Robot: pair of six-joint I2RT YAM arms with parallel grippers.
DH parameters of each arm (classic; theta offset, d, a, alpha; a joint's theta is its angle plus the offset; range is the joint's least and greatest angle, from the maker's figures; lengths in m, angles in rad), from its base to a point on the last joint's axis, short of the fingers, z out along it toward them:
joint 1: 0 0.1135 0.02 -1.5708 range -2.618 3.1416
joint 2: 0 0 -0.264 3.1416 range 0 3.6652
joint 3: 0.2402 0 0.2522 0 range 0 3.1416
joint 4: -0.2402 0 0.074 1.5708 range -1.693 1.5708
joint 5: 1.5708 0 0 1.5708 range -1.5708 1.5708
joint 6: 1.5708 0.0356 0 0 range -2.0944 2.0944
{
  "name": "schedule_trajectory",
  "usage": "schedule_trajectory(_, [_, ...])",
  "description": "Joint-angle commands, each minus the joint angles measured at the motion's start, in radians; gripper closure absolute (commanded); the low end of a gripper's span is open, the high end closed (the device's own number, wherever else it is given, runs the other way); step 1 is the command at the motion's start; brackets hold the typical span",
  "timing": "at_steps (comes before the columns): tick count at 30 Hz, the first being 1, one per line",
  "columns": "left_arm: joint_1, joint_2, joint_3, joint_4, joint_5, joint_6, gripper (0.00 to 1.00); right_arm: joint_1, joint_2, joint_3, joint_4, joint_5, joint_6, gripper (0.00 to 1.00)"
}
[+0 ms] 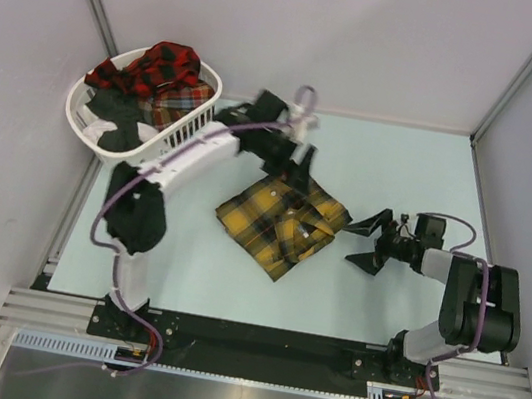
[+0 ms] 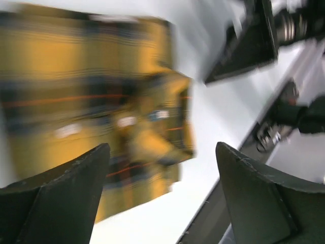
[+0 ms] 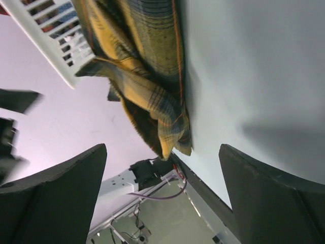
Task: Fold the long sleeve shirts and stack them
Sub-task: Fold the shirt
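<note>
A mustard-yellow plaid long sleeve shirt [image 1: 283, 218] lies folded into a rough square in the middle of the table; it also shows in the blurred left wrist view [image 2: 91, 96] and the right wrist view [image 3: 147, 81]. My left gripper [image 1: 297, 164] hovers over the shirt's far edge, open, with nothing between its fingers [image 2: 56, 198]. My right gripper [image 1: 369, 238] sits just right of the shirt, open and empty, pointing at it. Red-and-black plaid shirts [image 1: 165, 67] are heaped in the white basket [image 1: 89, 131] at the far left.
The laundry basket [image 3: 51, 35] also holds dark and white garments [image 1: 116, 120]. Grey walls with metal frame posts enclose the table on three sides. A black rail [image 1: 254, 339] runs along the near edge between the arm bases.
</note>
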Motion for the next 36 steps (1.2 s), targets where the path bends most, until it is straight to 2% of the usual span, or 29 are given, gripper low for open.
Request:
schedule_trajectory(1, [0.199, -0.112, -0.127, 0.082, 0.174, 0.075, 0.14, 0.097, 0.085, 0.021, 0.207, 0.087, 0.094, 0.06])
schedule_trajectory(3, [0.271, -0.102, -0.172, 0.08, 0.141, 0.11, 0.16, 0.16, 0.158, 0.048, 0.245, 0.122, 0.112, 0.09])
schedule_trajectory(4, [0.286, -0.085, -0.172, 0.076, 0.133, 0.17, 0.2, 0.174, 0.182, 0.062, 0.272, 0.127, 0.112, 0.15])
schedule_trajectory(6, [0.306, -0.03, -0.167, 0.06, 0.107, 0.194, 0.22, 0.203, 0.247, 0.1, 0.253, 0.149, 0.097, 0.24])
schedule_trajectory(7, [0.308, -0.004, -0.155, 0.047, 0.113, 0.227, 0.24, 0.208, 0.263, 0.135, 0.23, 0.155, 0.062, 0.37])
schedule_trajectory(10, [0.309, 0.067, -0.158, 0.042, 0.113, 0.258, 0.28, 0.208, 0.311, 0.221, 0.165, 0.204, -0.038, 0.57])
schedule_trajectory(12, [0.309, 0.088, -0.184, 0.074, 0.087, 0.26, 0.28, 0.2, 0.349, 0.27, 0.135, 0.218, -0.099, 0.62])
schedule_trajectory(14, [0.311, 0.125, -0.196, 0.074, 0.064, 0.249, 0.35, 0.194, 0.378, 0.356, 0.059, 0.235, -0.174, 0.68])
schedule_trajectory(15, [0.311, 0.133, -0.228, 0.083, 0.071, 0.24, 0.41, 0.191, 0.391, 0.388, 0.042, 0.244, -0.198, 0.7])
schedule_trajectory(16, [0.311, 0.137, -0.25, 0.086, 0.088, 0.234, 0.53, 0.186, 0.421, 0.418, 0.004, 0.254, -0.219, 0.73])
schedule_trajectory(18, [0.3, 0.121, -0.308, 0.106, 0.152, 0.217, 0.69, 0.186, 0.457, 0.513, -0.021, 0.264, -0.29, 0.77])
schedule_trajectory(19, [0.29, 0.107, -0.383, 0.112, 0.179, 0.203, 0.83, 0.192, 0.504, 0.549, -0.048, 0.265, -0.32, 0.81])
schedule_trajectory(21, [0.216, 0.04, -0.468, 0.135, 0.211, 0.186, 0.93, 0.206, 0.561, 0.686, -0.109, 0.244, -0.406, 0.82])
schedule_trajectory(23, [0.112, -0.055, -0.598, 0.174, 0.28, 0.133, 0.94, 0.237, 0.656, 0.798, -0.189, 0.191, -0.457, 0.81])
schedule_trajectory(24, [0.081, -0.085, -0.673, 0.245, 0.297, 0.09, 0.93, 0.249, 0.69, 0.927, -0.23, 0.17, -0.525, 0.79])
schedule_trajectory(26, [0.034, -0.138, -0.719, 0.321, 0.361, -0.036, 0.85, 0.278, 0.768, 1.04, -0.356, 0.096, -0.595, 0.68])
schedule_trajectory(27, [0.03, -0.18, -0.742, 0.356, 0.375, -0.066, 0.8, 0.281, 0.785, 1.161, -0.41, 0.077, -0.639, 0.62])
schedule_trajectory(28, [0.035, -0.2, -0.746, 0.358, 0.39, -0.086, 0.73, 0.282, 0.796, 1.204, -0.523, 0.066, -0.747, 0.5])
schedule_trajectory(30, [0.078, -0.261, -0.726, 0.306, 0.389, -0.055, 0.63, 0.265, 0.784, 1.269, -0.632, 0.052, -0.834, 0.38])
schedule_trajectory(31, [0.107, -0.272, -0.709, 0.284, 0.397, -0.013, 0.54, 0.251, 0.768, 1.295, -0.652, 0.049, -0.898, 0.3])
schedule_trajectory(32, [0.174, -0.281, -0.688, 0.228, 0.412, 0.013, 0.5, 0.236, 0.752, 1.297, -0.671, 0.046, -0.916, 0.25])
schedule_trajectory(34, [0.239, -0.266, -0.599, 0.186, 0.4, 0.077, 0.4, 0.188, 0.689, 1.274, -0.728, 0.052, -0.957, 0.15])
schedule_trajectory(36, [0.303, -0.22, -0.455, 0.076, 0.322, 0.192, 0.38, 0.144, 0.606, 1.219, -0.752, 0.061, -0.95, 0.13])
